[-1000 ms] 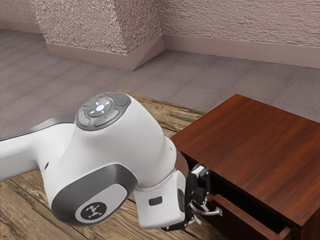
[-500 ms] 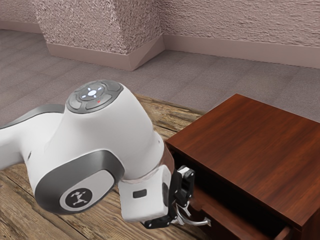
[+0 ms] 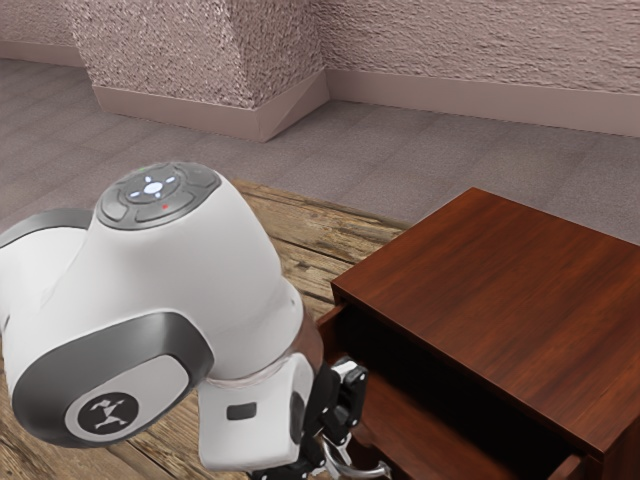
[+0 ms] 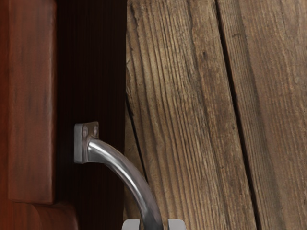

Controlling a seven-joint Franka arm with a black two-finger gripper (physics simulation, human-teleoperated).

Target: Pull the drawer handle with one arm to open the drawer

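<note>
A dark red wooden cabinet (image 3: 500,290) stands on the table at the exterior view's right. Its top drawer (image 3: 420,430) is pulled partly out, leaving a dark gap under the cabinet top. The curved metal drawer handle (image 3: 362,470) sits at the drawer front. My black gripper (image 3: 345,455) is shut on it at the lower edge, just below the big white arm. In the wrist view the handle (image 4: 120,167) bends from its mounting plate on the drawer front (image 4: 29,105) down between my two pale fingertips (image 4: 132,224).
The plank table (image 3: 290,240) runs under the arm and the cabinet; its boards (image 4: 201,105) lie beneath the handle. My bulky white arm (image 3: 160,320) covers the lower left. A textured pillar (image 3: 200,60) and the walls stand far behind.
My arm has moved toward the exterior view's left and lower edge with the handle in its grip. The drawer has slid further out and the gap has widened.
</note>
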